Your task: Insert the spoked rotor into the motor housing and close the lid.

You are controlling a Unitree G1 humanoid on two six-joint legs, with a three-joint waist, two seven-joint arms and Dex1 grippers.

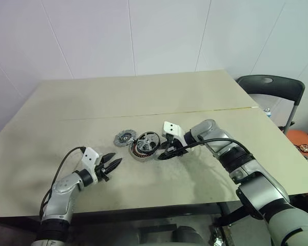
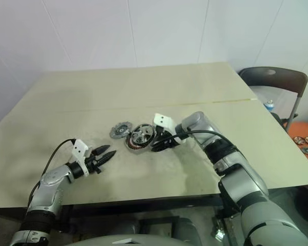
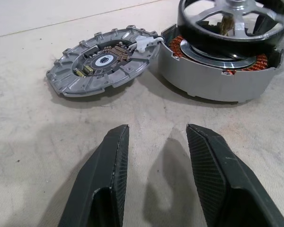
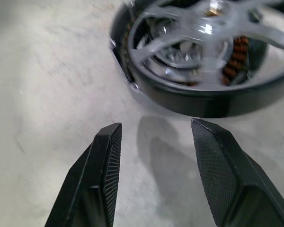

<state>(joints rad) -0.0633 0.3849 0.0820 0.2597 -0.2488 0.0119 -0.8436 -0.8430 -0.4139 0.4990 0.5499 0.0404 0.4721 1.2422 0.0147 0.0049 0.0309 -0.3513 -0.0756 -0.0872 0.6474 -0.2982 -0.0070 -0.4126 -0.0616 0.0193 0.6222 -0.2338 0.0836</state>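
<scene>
Rotor [image 3: 234, 21] sits tilted on top of the housing [image 3: 217, 71], not fully seated, near the middle of the table [image 1: 143, 92]. Lid [image 1: 124, 137] lies flat just beside the housing, on its left, rims about touching. Right gripper [image 1: 164, 152] low beside the housing's right edge, fingers [image 4: 102, 175] apart, empty. Left gripper [image 1: 112, 165] near the table's front, pointing toward the lid, fingers [image 3: 109, 179] apart, empty.
</scene>
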